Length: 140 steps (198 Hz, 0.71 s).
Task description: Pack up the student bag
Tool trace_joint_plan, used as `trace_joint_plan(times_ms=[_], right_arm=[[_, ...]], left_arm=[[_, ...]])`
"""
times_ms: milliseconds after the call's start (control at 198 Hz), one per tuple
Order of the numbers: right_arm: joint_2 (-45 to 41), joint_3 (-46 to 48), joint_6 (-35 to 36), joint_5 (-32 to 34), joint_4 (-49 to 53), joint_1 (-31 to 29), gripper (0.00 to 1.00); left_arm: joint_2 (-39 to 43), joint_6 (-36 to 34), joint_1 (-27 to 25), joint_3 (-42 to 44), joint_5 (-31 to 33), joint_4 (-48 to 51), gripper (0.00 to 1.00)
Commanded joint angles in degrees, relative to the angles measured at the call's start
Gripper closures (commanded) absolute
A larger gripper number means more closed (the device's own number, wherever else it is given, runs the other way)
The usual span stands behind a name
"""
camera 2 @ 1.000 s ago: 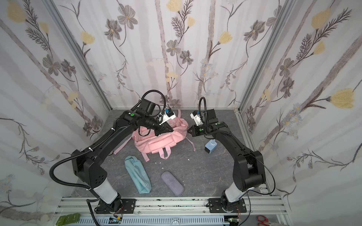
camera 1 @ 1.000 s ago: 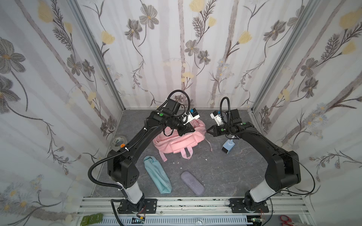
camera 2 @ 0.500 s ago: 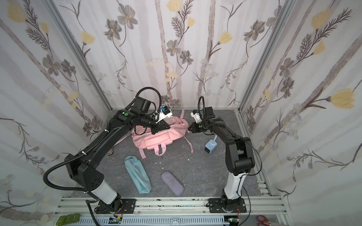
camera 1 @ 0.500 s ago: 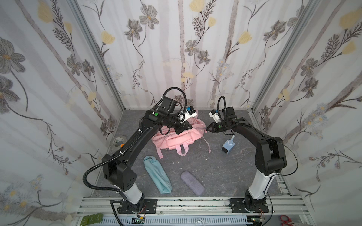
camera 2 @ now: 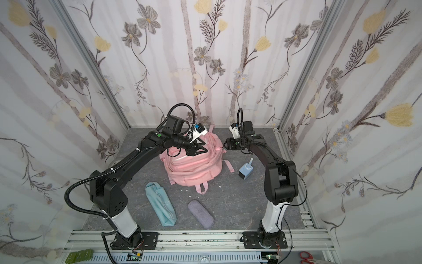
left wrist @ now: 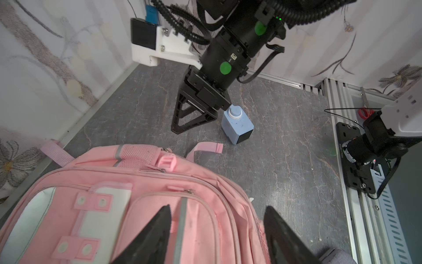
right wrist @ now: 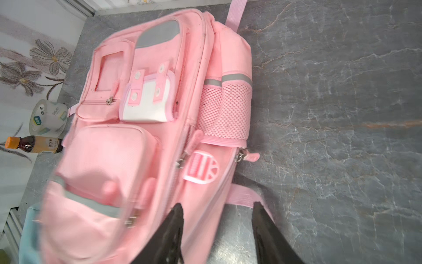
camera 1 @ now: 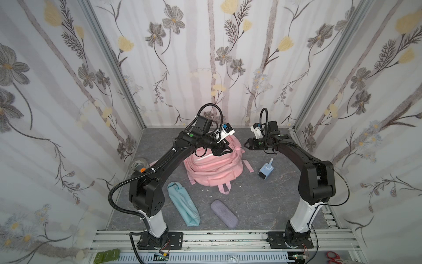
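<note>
Here, student bag (camera 1: 214, 169) under left fingers (left wrist: 157, 233) — beside right fingers (right wrist: 173, 230).

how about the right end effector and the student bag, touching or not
Apart. The left wrist view shows bare floor between the right end effector and the student bag.

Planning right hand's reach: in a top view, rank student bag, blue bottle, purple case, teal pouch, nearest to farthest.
1. student bag, beside the right hand
2. blue bottle, right side
3. purple case, front centre
4. teal pouch, front left
</note>
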<state>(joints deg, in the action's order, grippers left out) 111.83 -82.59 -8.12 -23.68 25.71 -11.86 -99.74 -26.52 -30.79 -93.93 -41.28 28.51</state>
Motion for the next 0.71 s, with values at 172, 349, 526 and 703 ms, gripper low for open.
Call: trace_joint_plan(times_ms=[172,349,526,703], right_arm=[[-6.5,5.3,-4.2,1.2,-1.5,0.2,0.51],[-8.6,6.1,-5.1,1.6,-2.3,0.1,0.52],[-9.1,6.7,-6.0,0.8,-3.2,0.0,0.53],[-10.2,7.6,-6.2,0.3,-3.6,-0.4,0.53]], left_arm=[[1.6,-4.2,-0.4,7.6,8.9,-1.4,0.21],[2.5,-11.0,-4.8,15.2,16.5,-1.3,0.20],[2.5,-10.1,-6.7,21.9,24.1,-9.7,0.19],[0.3,-10.5,-7.1,25.6,36.9,-18.0,0.25]])
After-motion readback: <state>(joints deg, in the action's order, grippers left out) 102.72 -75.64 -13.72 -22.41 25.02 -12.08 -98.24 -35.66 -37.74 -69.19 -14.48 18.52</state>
